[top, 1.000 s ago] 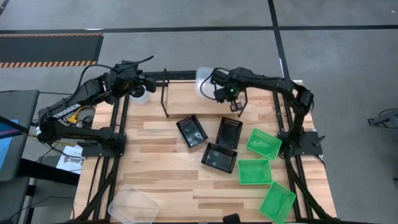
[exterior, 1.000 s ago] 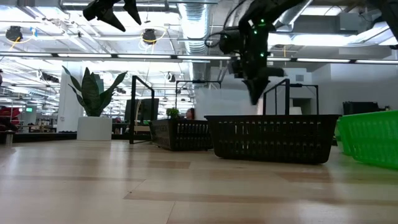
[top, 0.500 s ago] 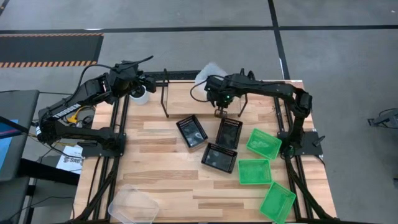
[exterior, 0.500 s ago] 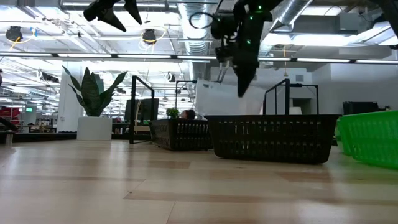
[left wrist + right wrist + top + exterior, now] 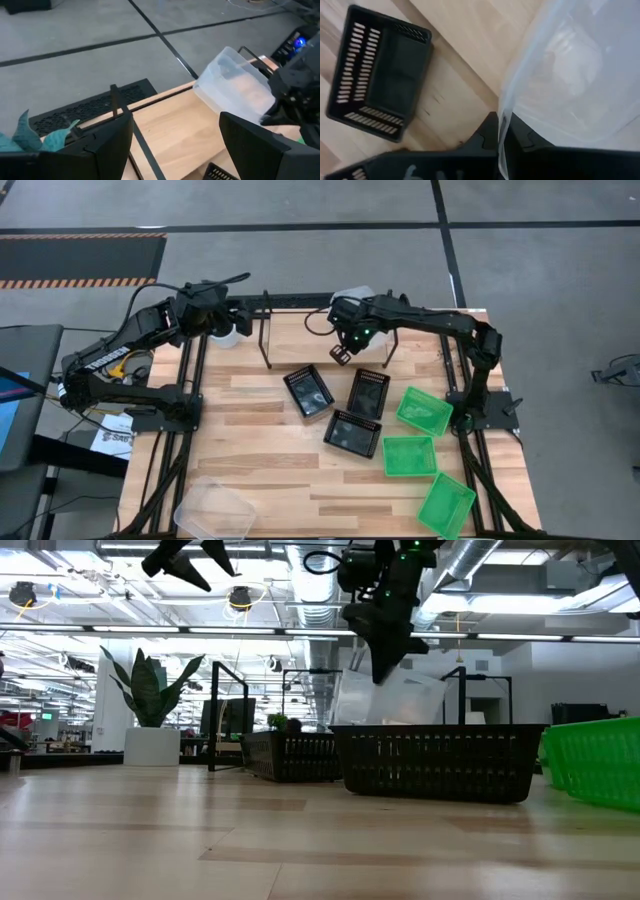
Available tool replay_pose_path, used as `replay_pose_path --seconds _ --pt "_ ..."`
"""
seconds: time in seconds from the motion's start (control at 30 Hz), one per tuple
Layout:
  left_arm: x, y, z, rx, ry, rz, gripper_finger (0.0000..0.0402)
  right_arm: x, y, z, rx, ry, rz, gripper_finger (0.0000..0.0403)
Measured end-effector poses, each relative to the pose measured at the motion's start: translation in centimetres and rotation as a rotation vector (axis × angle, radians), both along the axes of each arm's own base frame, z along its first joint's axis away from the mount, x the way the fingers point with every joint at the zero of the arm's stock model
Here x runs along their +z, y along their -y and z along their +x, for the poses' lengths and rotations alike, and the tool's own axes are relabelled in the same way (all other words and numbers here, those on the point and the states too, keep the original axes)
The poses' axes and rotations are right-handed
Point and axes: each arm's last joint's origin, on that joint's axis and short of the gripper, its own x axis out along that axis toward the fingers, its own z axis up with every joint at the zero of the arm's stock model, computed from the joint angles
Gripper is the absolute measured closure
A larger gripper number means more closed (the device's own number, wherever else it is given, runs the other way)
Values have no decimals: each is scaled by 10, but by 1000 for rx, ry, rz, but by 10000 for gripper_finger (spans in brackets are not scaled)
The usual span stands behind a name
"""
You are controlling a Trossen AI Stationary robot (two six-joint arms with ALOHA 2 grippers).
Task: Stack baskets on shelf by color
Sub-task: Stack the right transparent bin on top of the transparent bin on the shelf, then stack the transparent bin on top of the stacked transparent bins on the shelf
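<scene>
My right gripper hangs over the far middle of the table, shut on a clear basket that shows behind the black baskets in the low view. Three black baskets and three green baskets rest flat on the table. Another clear basket lies at the near left edge. The shelf, with its black hoop frame, stands at the far edge. My left gripper waits open, high at the far left. My right gripper pinches one wall of the clear basket at its rim between its two fingers. The fingers come from above, pointing steeply down. The basket is lifted clear of the table and stands tilted on edge beside the fingers.
A white plant pot with a green plant stands at the far left, by the shelf's end. The black and green baskets fill the table's middle and right. Bare planks lie at the left and near middle.
My right gripper has gone toward the table's left edge and a little up, rolling about its own axis. The clear basket has swung round with it and stays clear of the table, now tilted. My left gripper has shifted slightly to the right and turned a little.
</scene>
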Motion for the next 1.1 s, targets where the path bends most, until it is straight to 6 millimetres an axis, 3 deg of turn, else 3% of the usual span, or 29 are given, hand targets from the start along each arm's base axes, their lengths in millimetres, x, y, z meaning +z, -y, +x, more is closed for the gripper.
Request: replay_pose_path --seconds 0.23,0.4,0.63,0.97,1.1 --pt "0 1 1 -65 -26 8 118 -13 -4 8 -132 -34 30 386" --pt "0 1 1 -73 -35 16 118 -28 -2 15 -164 -71 11 367" --pt "0 2 0 -77 -18 0 118 -34 1 24 -157 -20 7 334" --pt "0 4 2 -130 1 -34 118 -22 4 21 -114 35 -21 244" --pt "-1 6 3 -203 16 -68 118 -4 2 16 -81 100 -56 222"
